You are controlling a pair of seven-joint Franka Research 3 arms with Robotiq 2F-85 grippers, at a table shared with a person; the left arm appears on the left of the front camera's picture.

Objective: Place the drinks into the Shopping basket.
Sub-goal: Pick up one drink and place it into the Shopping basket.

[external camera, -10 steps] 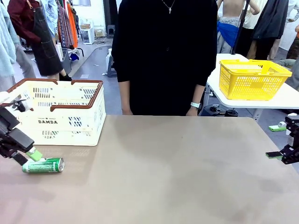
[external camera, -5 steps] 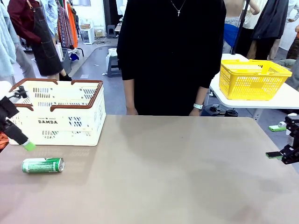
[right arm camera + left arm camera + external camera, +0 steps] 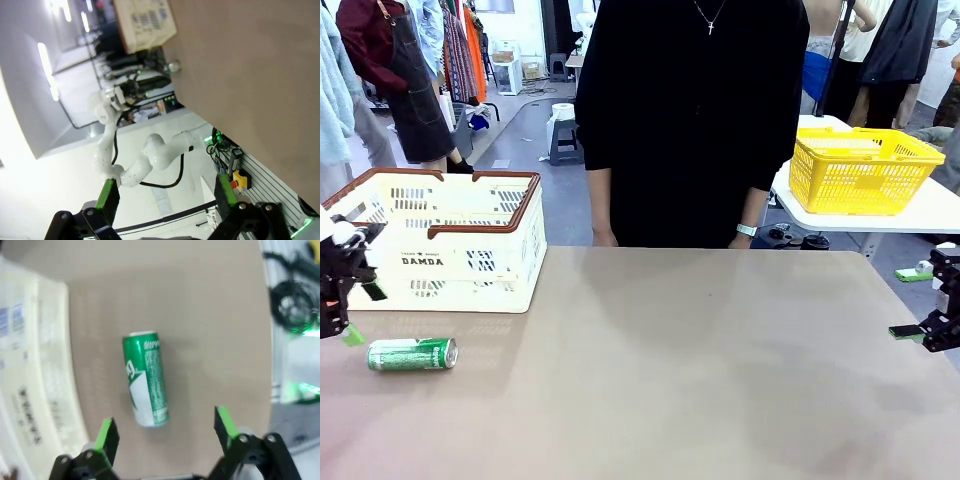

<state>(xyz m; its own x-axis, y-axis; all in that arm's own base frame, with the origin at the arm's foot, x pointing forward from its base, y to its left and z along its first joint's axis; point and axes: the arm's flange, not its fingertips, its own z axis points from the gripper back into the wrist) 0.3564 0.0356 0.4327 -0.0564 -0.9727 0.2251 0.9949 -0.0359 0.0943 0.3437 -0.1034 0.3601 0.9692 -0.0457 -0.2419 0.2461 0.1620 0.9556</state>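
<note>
Left gripper half cut off at frame edge, jaws wide, empty. 1 green can lying flat just before Shopping basket, long axis parallel to basket front.

Green can lying on side just before Shopping basket; left gripper beside can, open, apart from it.

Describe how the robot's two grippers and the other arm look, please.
Both the left gripper and the right gripper have black linkage fingers tipped with bright green pads. The left arm, seen from the right wrist, is glossy white with rounded joints and a black cable.
</note>
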